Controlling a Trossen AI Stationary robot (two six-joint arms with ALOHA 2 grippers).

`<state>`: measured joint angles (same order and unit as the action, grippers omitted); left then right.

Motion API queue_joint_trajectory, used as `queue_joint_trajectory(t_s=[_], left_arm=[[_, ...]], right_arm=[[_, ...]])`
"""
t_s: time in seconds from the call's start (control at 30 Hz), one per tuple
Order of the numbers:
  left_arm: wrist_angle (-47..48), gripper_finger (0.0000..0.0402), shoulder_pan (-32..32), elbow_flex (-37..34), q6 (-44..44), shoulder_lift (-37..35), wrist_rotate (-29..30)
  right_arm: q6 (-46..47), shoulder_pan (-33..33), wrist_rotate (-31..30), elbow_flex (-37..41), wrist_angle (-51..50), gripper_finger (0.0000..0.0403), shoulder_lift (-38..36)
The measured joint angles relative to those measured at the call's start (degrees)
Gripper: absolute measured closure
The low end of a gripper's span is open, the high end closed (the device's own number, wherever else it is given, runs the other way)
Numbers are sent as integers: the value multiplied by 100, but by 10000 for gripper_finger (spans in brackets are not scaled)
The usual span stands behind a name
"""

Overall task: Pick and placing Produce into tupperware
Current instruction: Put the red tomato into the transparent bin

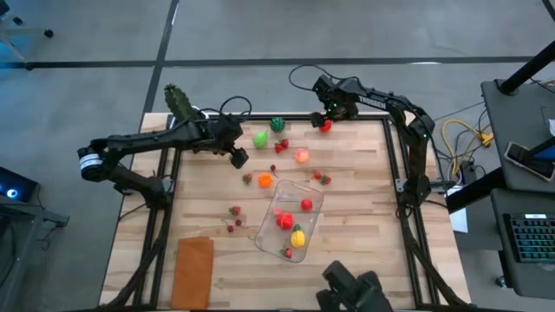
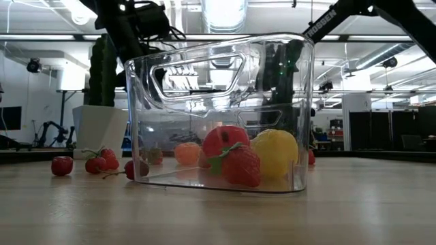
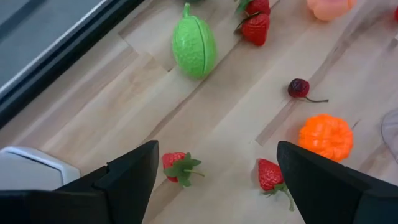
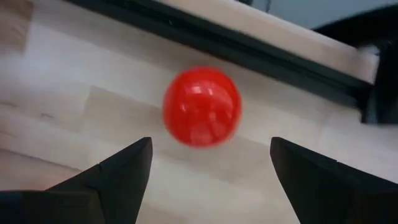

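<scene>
The clear tupperware lies near the table's middle, holding red, yellow and green produce. More produce is scattered on the wood: a light green fruit, an orange one, a cherry, and strawberries. My left gripper hangs open above the two strawberries, touching nothing. Near the far edge, my right gripper is open over a red ball that rests on the table, its fingers clear of it on either side.
A green cactus in a white pot stands at the far left corner, close to my left arm. A flat orange-brown rectangle lies at the near left. The dark frame rail runs just behind the red ball. Cherries lie left of the tupperware.
</scene>
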<state>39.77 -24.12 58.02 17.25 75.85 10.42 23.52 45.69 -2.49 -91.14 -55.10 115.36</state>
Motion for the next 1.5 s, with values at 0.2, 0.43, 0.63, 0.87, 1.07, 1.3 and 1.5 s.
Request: queue_joint_trajectory(t_s=[0.2, 0.43, 0.63, 0.87, 1.07, 1.3, 1.5], left_arm=[[-16, 91, -2, 0, 40, 57, -28], [-17, 91, -20, -13, 45, 62, -23], [-13, 91, -26, -13, 47, 62, -16], [-17, 91, -26, -13, 14, 62, -3], [-17, 91, -26, -20, -3, 62, -5], [-11, 91, -26, -22, -5, 62, -7], [9, 91, -26, -26, -19, 62, -8]], right_arm=[[-174, 44, 100, -258, 2, 71, 394], [-322, 44, 67, -620, 3, 54, 821], [-320, 72, 51, -705, -65, 56, 922], [-320, 74, 93, -521, -252, 93, 924], [-320, 74, 93, -515, -200, 134, 926], [-362, 38, 127, -593, -212, 155, 888], [-411, -311, 347, -620, -545, 143, 306]])
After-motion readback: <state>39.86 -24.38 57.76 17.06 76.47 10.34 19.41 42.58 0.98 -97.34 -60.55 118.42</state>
